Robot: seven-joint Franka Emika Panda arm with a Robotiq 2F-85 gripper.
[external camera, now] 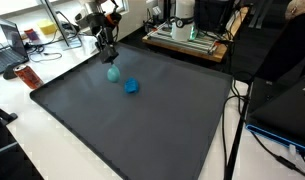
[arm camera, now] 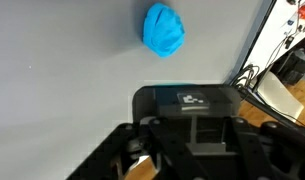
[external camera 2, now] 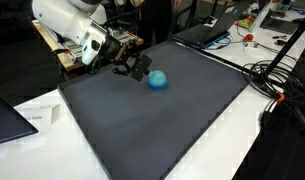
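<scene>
My gripper (external camera: 110, 58) hangs over the far left part of a dark grey mat (external camera: 142, 125). A pale teal ball (external camera: 113, 73) is held in its fingers, above the mat. A darker blue crumpled ball (external camera: 131, 87) lies a little to the side of it. In an exterior view the gripper (external camera 2: 139, 71) is beside the blue ball (external camera 2: 158, 79). The wrist view shows a blue ball (arm camera: 164, 30) on the mat (arm camera: 62, 90) ahead of the gripper body. The fingertips are out of that picture.
The mat (external camera 2: 162, 125) covers a white table. A laptop (external camera: 10, 55) and cluttered shelves stand beyond the mat's far edge. Equipment on a wooden board (external camera: 192, 38) is at the back. Cables (external camera 2: 277, 85) hang along one side.
</scene>
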